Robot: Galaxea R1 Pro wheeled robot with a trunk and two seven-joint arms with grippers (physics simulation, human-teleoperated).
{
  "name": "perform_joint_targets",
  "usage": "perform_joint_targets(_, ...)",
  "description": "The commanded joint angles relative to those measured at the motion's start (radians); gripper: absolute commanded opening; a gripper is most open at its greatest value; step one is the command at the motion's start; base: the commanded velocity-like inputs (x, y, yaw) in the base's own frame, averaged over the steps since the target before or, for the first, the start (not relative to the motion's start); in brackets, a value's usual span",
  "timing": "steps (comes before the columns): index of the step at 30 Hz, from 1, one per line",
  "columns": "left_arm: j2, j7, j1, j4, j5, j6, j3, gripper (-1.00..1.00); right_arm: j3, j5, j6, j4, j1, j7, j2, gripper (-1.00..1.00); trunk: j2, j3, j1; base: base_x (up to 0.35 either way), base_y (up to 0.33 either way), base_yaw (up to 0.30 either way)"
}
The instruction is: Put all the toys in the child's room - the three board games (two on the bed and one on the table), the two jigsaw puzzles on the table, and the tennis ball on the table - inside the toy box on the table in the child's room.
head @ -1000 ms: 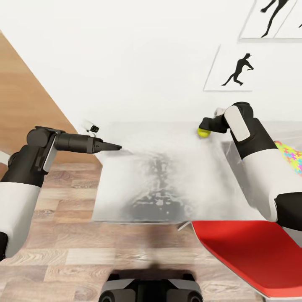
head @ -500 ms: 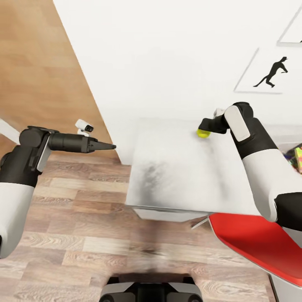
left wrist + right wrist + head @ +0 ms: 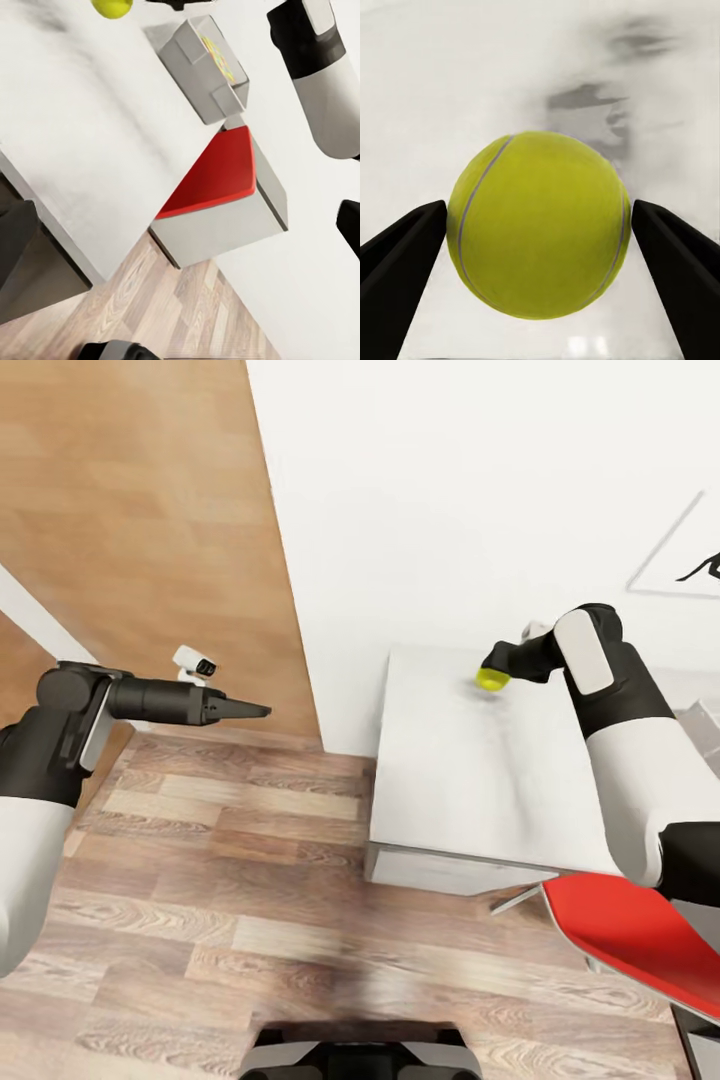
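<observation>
Nearest, robot base point(image 3: 360, 1055): its dark front edge sits at the bottom of the head view, over the wood-plank floor point(image 3: 230, 880).
Red chair point(image 3: 640, 945): just beside the near corner of the table, at the robot's right; in the left wrist view its red seat point(image 3: 214, 176) tucks against the table edge.
Left gripper point(image 3: 262, 710): held out level above the floor, well apart from the table, its fingers spread wide open with nothing between them.
Table point(image 3: 460, 780): pale grey top, one end against the white wall.
Right gripper point(image 3: 488, 660): reaching over the far part of the table, its two dark fingers point(image 3: 405, 255) pinching the tennis ball from either side.
Tennis ball point(image 3: 538, 225): yellow-green, gripped above the table top near the wall; seen in the head view at point(image 3: 490, 679).
Toy box point(image 3: 201, 67): grey bin on the table to the right of the ball, with a colourful puzzle pattern showing inside.
Wall picture point(image 3: 690, 555): black silhouette on the white wall, furthest back.
</observation>
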Motion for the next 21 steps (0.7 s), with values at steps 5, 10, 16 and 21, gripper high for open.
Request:
perform_joint_targets(5, 0.011, -0.003, 0.002, 0.002, 0.003, 0.011, -0.003, 1.00, -0.004, -0.012, 0.002, -0.002, 0.002, -0.010, -0.001, -1.00, -0.001, 0.007, 0.001, -0.001, 0.259, 0.005)
perform_joint_targets(10, 0.031, -0.003, 0.003, 0.003, 0.003, 0.011, -0.002, 1.00, -0.005, -0.047, 0.002, -0.054, 0.003, -0.008, -0.002, -1.00, -0.001, 0.015, 0.001, 0.000, 0.108, 0.001)
perform_joint_targets(16, 0.043, -0.003, 0.004, 0.004, 0.003, 0.011, -0.002, 1.00, -0.001, -0.235, 0.002, -0.105, 0.003, -0.007, -0.025, -1.00, -0.001, 0.025, 0.001, 0.000, 0.013, 0.000)
perform_joint_targets(21, 0.044, -0.003, 0.004, 0.004, 0.003, 0.011, -0.002, 1.00, 0.003, -0.294, 0.002, -0.111, 0.004, -0.007, -0.057, -1.00, -0.001, 0.033, 0.001, 0.000, 0.001, 0.000)
